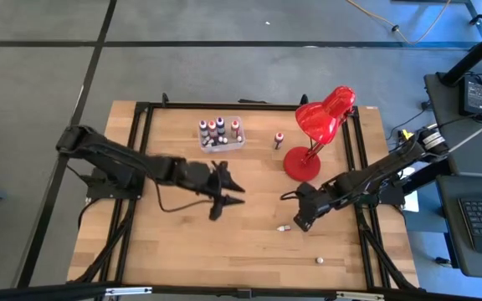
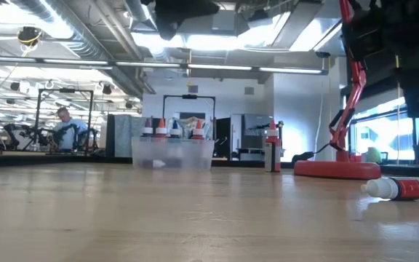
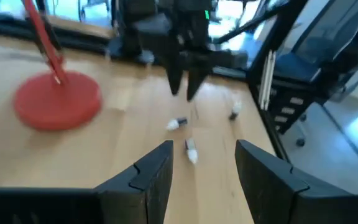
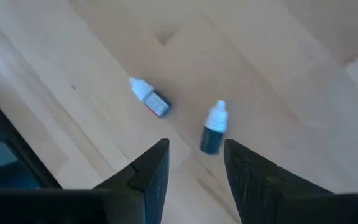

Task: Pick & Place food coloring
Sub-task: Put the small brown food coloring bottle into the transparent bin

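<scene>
Left arm reaches in over the table's middle; left gripper (image 1: 224, 194) hangs above bare wood, fingers spread apart, nothing between them. Behind it, toward the far edge, a clear box (image 1: 222, 134) already holds several bottles standing upright, caps up. One more bottle (image 1: 279, 140) stands alone between the box and the red lamp (image 1: 316, 134).

Right of centre: right gripper (image 1: 301, 219) sits low, just in front of the lamp base, fingers parted and empty. Two loose bottles lie just beside it on the wood. In the right wrist view, the dark bottle (image 4: 214, 135) lies almost straight ahead of the gap between the fingers, cap pointing away, long axis roughly in line with the reach. The red-labelled bottle (image 4: 150, 98) lies off to one side, turned across. The right arm is plainly the nearer one (left is well apart).

The high view resolves only one pale speck (image 1: 284, 227) there, plus another stray piece (image 1: 318, 260) near the front edge. The low view shows the red-labelled bottle (image 2: 391, 188) flat on its side.
</scene>
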Robot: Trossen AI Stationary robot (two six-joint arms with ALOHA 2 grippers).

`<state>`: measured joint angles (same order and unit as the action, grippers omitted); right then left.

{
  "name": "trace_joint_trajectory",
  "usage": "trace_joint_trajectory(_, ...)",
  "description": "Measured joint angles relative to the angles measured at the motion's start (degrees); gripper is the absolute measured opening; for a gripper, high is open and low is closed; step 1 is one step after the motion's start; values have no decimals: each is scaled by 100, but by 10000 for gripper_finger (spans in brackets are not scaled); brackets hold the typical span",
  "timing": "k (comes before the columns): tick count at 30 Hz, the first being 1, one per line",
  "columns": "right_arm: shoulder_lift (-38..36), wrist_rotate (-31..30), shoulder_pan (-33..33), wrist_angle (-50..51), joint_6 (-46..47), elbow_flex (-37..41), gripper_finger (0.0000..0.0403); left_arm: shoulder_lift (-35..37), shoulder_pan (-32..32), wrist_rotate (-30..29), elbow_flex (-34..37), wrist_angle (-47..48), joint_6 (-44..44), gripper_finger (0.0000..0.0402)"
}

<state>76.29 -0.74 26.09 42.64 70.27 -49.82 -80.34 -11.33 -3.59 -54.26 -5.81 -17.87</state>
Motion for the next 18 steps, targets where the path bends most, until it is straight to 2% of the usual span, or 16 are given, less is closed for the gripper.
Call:
trace_joint_trajectory(6, 183, -63, 0, -230, 18, 155, 163, -682, -536, -343, 10, -574, -417, 169)
trace_joint_trajectory(14, 764, -246, 0, -423, 1, 161, 240, -1163, -867, -486, 4, -996, -635, 169)
trace_joint_trajectory(18, 1018, -41, 7, -537, 13, 164, 264, -1223, -892, -481, 4, -1033, -860, 169)
